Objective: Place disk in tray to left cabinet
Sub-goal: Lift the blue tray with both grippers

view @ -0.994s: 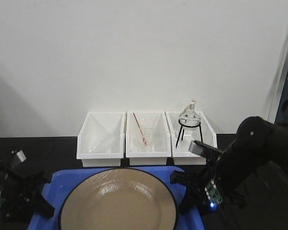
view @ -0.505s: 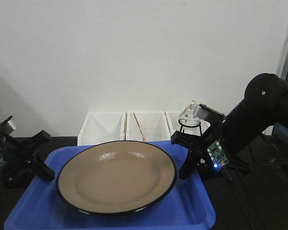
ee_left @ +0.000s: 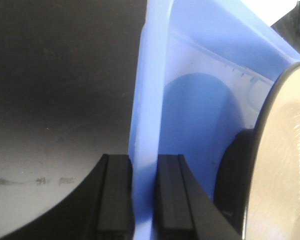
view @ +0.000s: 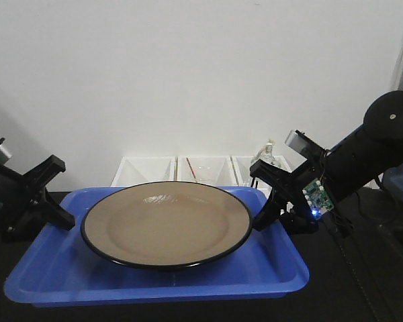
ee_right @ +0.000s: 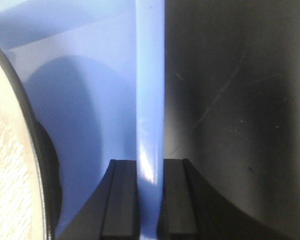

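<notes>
Blue tray spans between both arms, roughly level. Disk sits at tray centre, nearly reaching both long edges. Left gripper clamps tray's left short rim, one finger inside, one outside. Right gripper clamps right short rim likewise. White bins beyond tray's far edge; glass flask at rightmost one.

Three white bins in a row against a white wall, glass flask at the rightmost, black tabletop
</notes>
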### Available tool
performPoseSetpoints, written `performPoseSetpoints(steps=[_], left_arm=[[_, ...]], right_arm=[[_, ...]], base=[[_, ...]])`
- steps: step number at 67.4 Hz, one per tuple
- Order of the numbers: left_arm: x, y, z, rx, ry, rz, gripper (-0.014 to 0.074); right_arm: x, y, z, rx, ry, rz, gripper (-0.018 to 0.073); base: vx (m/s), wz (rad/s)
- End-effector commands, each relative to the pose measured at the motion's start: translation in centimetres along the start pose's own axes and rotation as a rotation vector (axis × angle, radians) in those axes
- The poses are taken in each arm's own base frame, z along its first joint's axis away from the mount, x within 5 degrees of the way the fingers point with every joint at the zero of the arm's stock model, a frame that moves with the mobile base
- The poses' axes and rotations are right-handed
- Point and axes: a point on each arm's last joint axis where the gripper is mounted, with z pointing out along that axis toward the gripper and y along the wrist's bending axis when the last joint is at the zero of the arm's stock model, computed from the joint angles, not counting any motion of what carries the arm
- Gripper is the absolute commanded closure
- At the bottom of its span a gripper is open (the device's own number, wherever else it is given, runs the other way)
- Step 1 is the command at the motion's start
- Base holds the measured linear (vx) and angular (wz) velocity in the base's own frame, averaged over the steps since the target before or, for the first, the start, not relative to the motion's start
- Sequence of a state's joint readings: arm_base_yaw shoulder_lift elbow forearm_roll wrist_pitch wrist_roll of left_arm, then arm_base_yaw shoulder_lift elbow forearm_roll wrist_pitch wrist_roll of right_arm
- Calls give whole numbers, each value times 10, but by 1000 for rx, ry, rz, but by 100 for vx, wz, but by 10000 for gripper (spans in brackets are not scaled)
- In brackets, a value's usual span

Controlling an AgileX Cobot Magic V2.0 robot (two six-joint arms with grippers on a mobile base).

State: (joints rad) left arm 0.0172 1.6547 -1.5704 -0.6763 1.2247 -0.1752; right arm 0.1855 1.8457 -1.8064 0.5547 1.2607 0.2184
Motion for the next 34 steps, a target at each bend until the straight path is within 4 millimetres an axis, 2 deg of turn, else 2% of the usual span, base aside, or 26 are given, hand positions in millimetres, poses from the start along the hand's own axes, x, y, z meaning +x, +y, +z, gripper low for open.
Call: performPoseSetpoints(steps=[1,34], left_arm=[[19,-38,-26,193,10,-1,597],[19,-38,-27,194,8,2,597]], right_arm=[[14,36,-33,-186,-20,-25,564],[14,36,-33,-185,-20,-25,564]], base=[[0,0],[0,0]])
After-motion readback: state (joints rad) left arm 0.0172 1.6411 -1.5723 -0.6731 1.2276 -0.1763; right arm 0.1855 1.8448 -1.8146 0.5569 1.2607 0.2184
